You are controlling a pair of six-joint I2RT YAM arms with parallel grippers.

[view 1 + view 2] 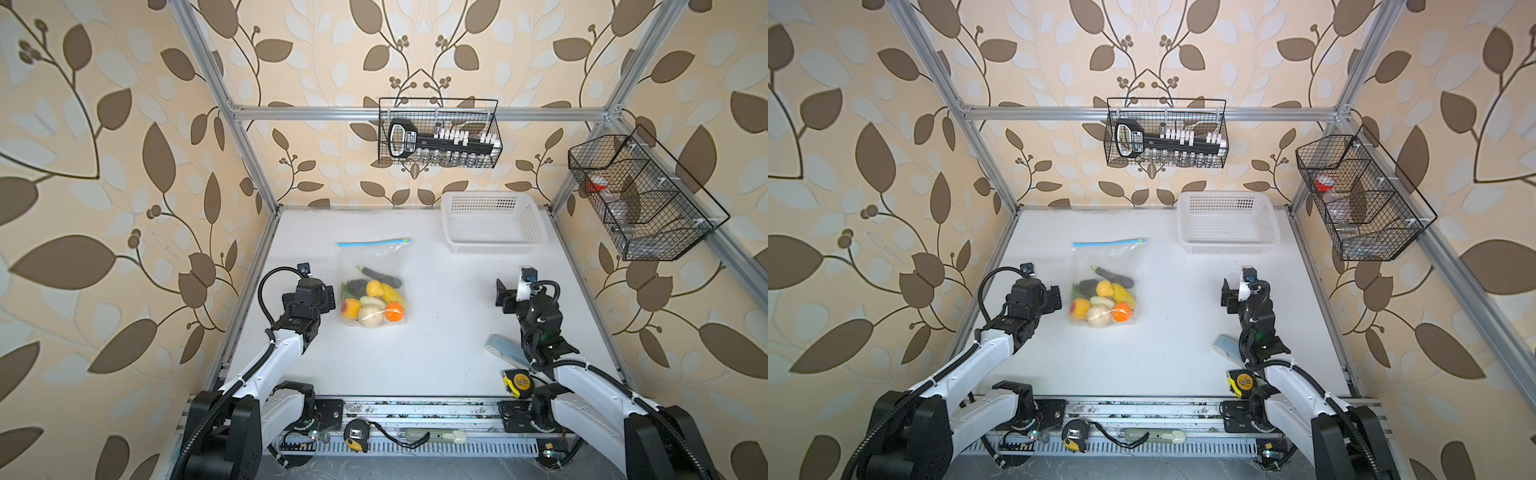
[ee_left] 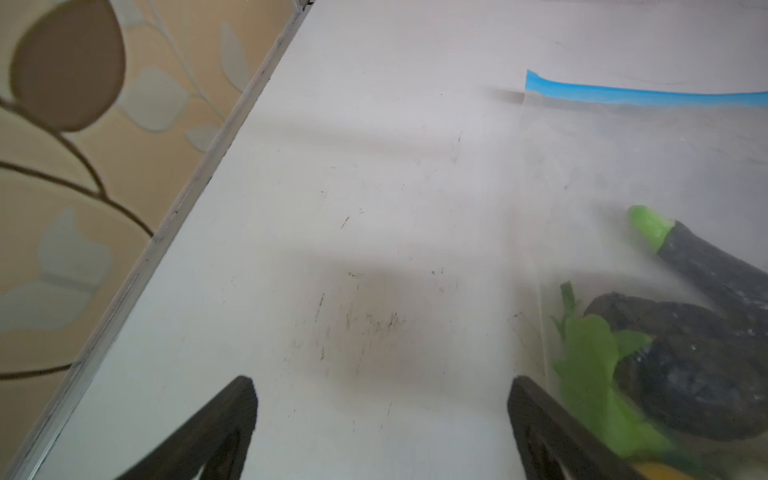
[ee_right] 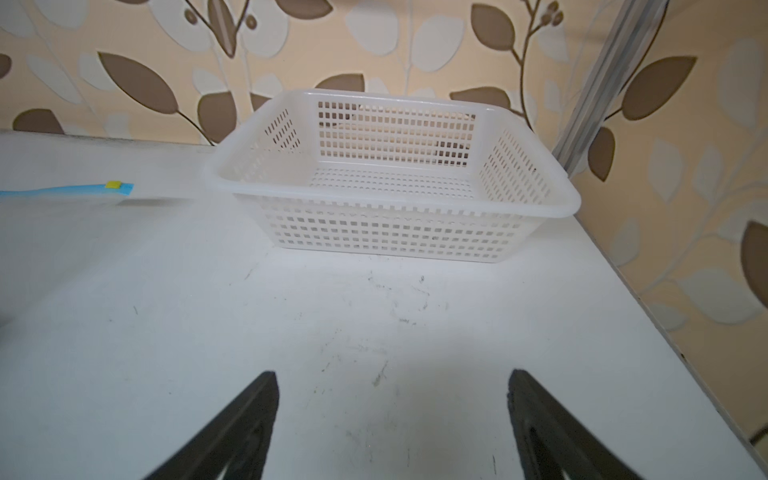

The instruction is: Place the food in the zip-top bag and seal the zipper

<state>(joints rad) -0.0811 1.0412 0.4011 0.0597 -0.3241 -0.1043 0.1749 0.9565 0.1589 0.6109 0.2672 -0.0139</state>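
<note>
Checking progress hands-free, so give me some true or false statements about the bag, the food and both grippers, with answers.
1. The food lies inside the zip-top bag. True.
2. The left gripper is shut on the bag. False: it is open beside the bag, holding nothing.
3. The white basket holds the orange piece. False: the orange piece is in the bag.
4. The right gripper is open, holding nothing. True.

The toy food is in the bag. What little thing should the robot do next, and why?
Probably just draw the left end effector and right end effector back: both are open and empty, the food is inside the bag, and the zipper looks shut, slider at its end.
</note>
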